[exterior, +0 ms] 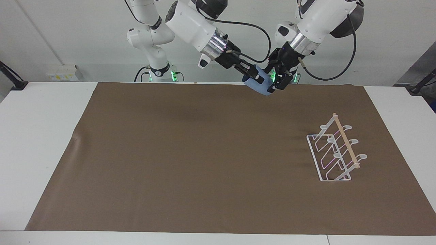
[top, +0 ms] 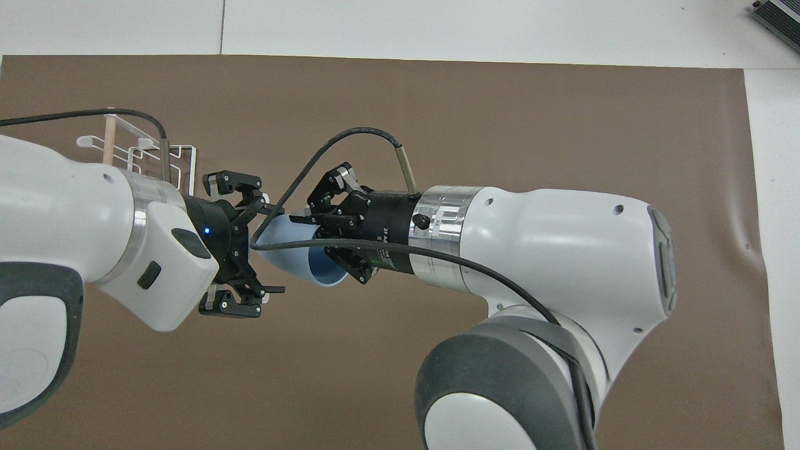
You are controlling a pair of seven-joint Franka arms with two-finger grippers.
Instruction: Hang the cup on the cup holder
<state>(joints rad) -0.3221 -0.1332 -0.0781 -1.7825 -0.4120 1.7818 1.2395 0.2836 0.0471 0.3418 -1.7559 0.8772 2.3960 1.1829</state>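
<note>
Your right gripper (exterior: 256, 77) is clenched on the cup's (exterior: 261, 85) rim, holding it tilted in the air over the mat's (exterior: 190, 160) robot-side edge. Your left gripper (exterior: 277, 81) has its jaws spread around the cup's narrow base, which the overhead view shows plainly. The cup holder (exterior: 335, 153) stands on the desk (exterior: 34, 143) at four o'clock in the facing view; overhead, your left arm half hides it.

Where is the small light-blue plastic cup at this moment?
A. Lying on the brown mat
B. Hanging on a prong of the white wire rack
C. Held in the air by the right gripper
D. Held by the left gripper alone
C: the right gripper is shut on the small light-blue plastic cup, up over the brown mat; the left gripper is open at the cup's base.
</note>
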